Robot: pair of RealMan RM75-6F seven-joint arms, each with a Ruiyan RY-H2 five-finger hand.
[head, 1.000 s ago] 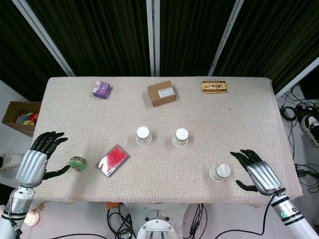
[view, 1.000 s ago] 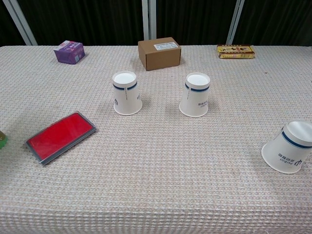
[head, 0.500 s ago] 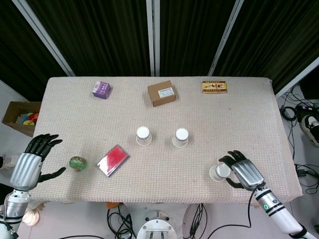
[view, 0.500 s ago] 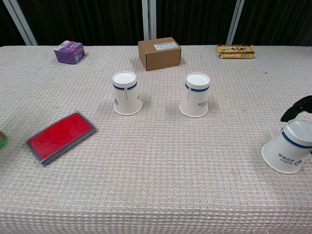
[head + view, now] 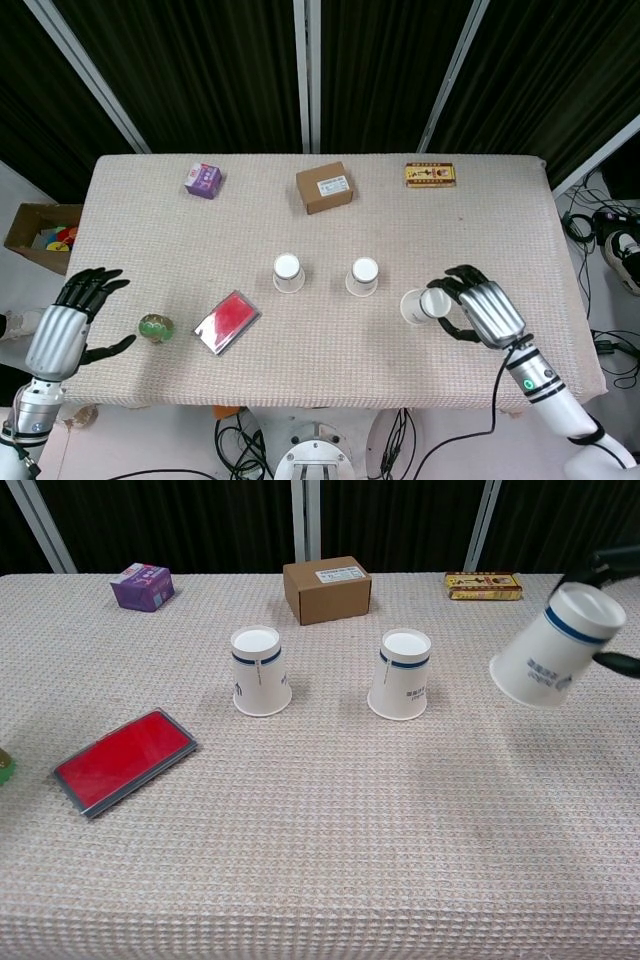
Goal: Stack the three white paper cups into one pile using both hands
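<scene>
Worktop (image 5: 500, 230), covered in pale woven cloth.

Three white paper cups are catalogued. The left cup (image 5: 288, 272) and the middle cup (image 5: 364, 276) are stood upside down, side by side but apart, near the centre. The third cup (image 5: 418, 305) is gripped by the right hand (image 5: 480, 308), tilted, and in the chest view is seen raised off the cloth, just right of the middle cup.

The left hand (image 5: 70, 322) is held with fingers spread and nothing in it, at the near left edge, beside a small green object (image 5: 154, 326).

Also listed: a red flat case (image 5: 227, 321), a purple box (image 5: 203, 180), a brown cardboard box (image 5: 324, 187), and a yellow packet (image 5: 430, 175) along the far edge.
</scene>
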